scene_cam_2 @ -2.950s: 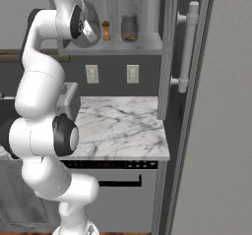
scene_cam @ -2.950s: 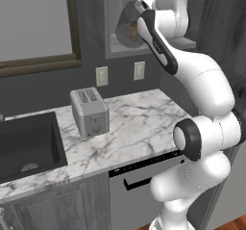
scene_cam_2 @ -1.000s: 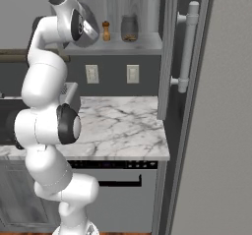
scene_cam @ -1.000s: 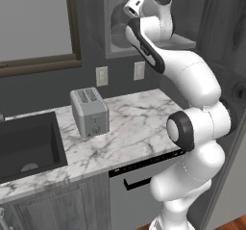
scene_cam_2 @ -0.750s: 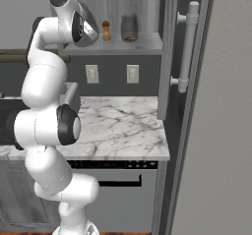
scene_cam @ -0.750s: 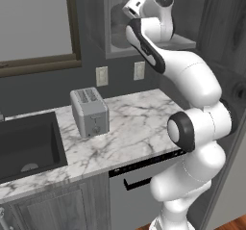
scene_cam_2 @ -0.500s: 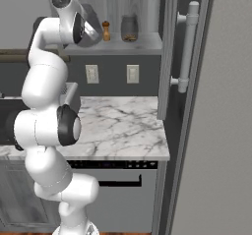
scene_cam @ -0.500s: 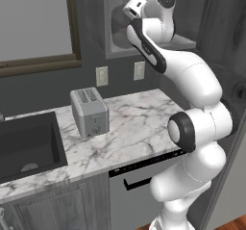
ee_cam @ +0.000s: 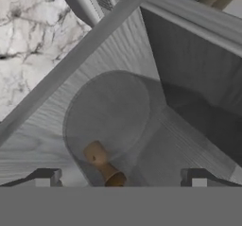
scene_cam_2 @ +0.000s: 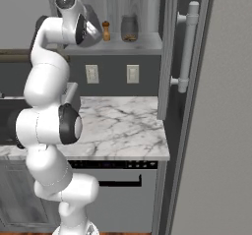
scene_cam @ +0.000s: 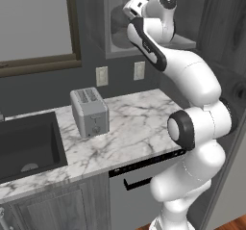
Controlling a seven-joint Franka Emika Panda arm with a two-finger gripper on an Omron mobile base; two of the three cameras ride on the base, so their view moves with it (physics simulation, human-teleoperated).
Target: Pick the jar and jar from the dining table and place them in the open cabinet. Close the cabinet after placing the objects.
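Note:
A see-through glass jar (ee_cam: 104,166) stands on the shelf of the open cabinet (scene_cam_2: 145,43), between the wide-apart fingertips (ee_cam: 45,178) of my gripper (ee_cam: 119,180). The gripper is open and neither finger touches the jar. From the right base view a brown pepper mill stands just beyond my hand, with a glass jar (scene_cam_2: 129,28) of brown contents to its right on the same shelf. The cabinet door (scene_cam_2: 168,57) is swung open, its long silver bar handle (scene_cam_2: 188,47) facing right. The dining table is out of view.
Below the cabinet runs a marble counter (scene_cam: 139,123) with a grey toaster (scene_cam: 89,111) and a dark sink (scene_cam: 26,145). Two wall outlets (scene_cam_2: 112,73) sit under the shelf. A dishwasher front with a black handle (scene_cam: 144,178) lies below the counter edge.
The jaws have gone from shut on the glass jar to wide open. The jar now stands free on the shelf. The arm has barely moved.

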